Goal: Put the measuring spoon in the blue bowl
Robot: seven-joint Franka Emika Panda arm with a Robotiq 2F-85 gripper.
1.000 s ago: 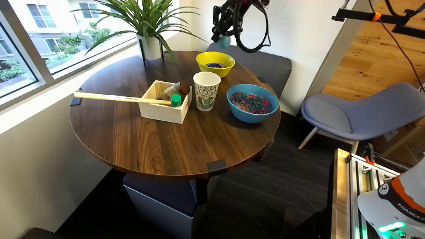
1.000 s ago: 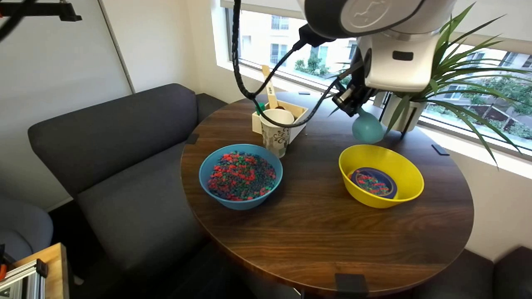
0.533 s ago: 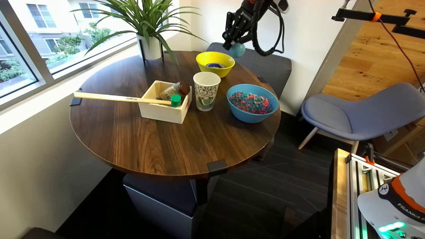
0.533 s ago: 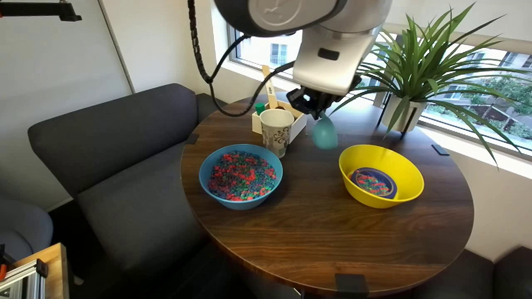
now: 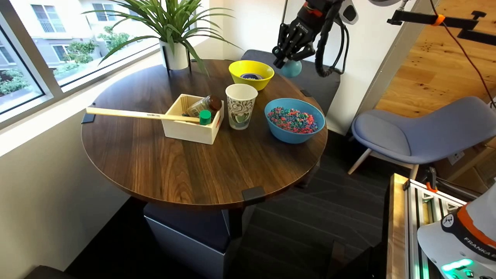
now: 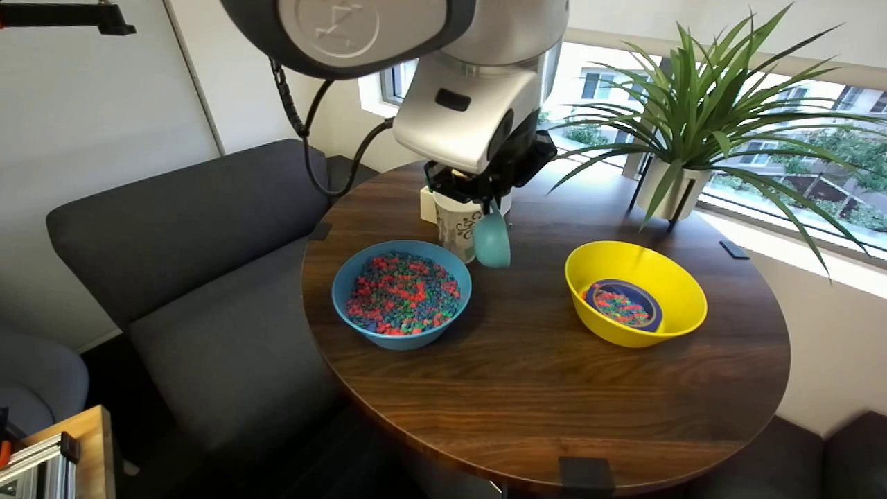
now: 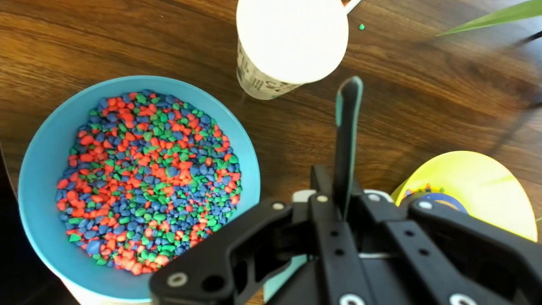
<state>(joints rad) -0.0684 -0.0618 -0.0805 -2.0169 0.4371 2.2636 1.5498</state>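
Note:
The measuring spoon (image 5: 291,69) has a teal cup and a thin handle. My gripper (image 5: 282,62) is shut on the handle, with the cup hanging below the fingers. In an exterior view the gripper (image 6: 489,199) holds the spoon (image 6: 492,239) above the table, in front of the paper cup. The blue bowl (image 5: 290,136), with red, green and blue pebbles, also shows in an exterior view (image 6: 400,341), left of the spoon. In the wrist view the handle (image 7: 349,127) stands up from the jaws (image 7: 341,186). The blue bowl (image 7: 36,190) is at left, and the spoon's cup is mostly hidden.
A white paper cup (image 5: 240,108) stands beside the blue bowl. The yellow bowl (image 6: 669,287) holds a dark blue round item and pebbles. A wooden box (image 5: 190,131) holds a jar, a green-capped thing and a long stick. A potted plant (image 5: 178,56) stands by the window.
My gripper has carried the spoon away from the yellow bowl, toward the blue bowl. The bowls, cup and box have not moved.

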